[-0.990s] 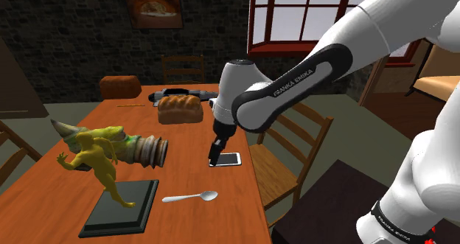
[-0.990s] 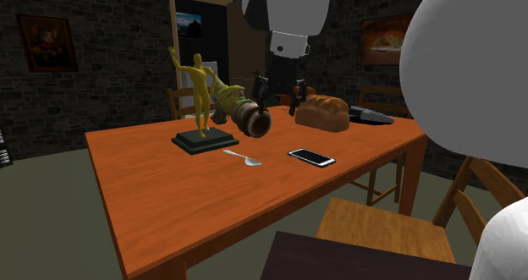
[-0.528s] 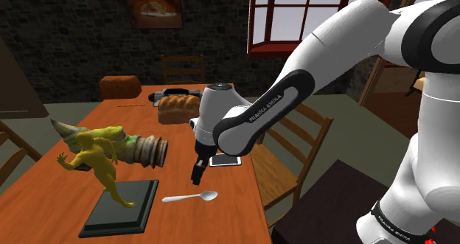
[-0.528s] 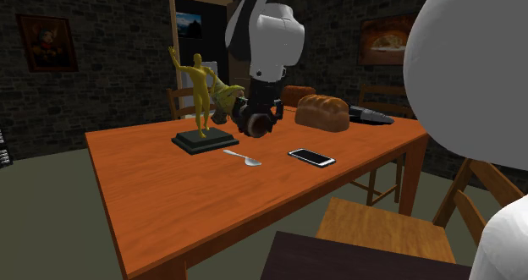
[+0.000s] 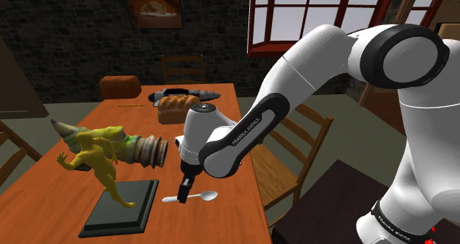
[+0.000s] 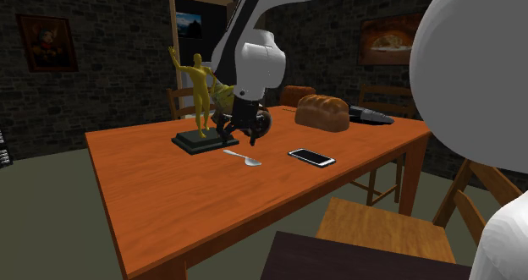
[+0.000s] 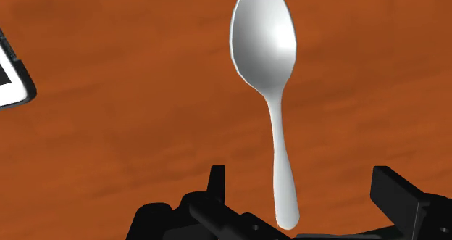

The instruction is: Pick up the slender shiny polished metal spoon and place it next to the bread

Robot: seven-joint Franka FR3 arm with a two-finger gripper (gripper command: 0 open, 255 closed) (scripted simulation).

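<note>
Gripper had swung from over the phone to the spoon; fingers stood apart astride its handle, touching nothing; spoon lay flat on the near side, bread well beyond; I judged descent and grasp next.

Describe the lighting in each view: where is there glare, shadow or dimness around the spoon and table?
Wrist view: a soft bright sheen sits on the bowl of the spoon, the table is evenly lit, and no cast shadow shows beside it. Shoulder view: the brick wall is dim, the window paler. Second exterior view: the room is dim, the spoon a pale sliver.
</note>
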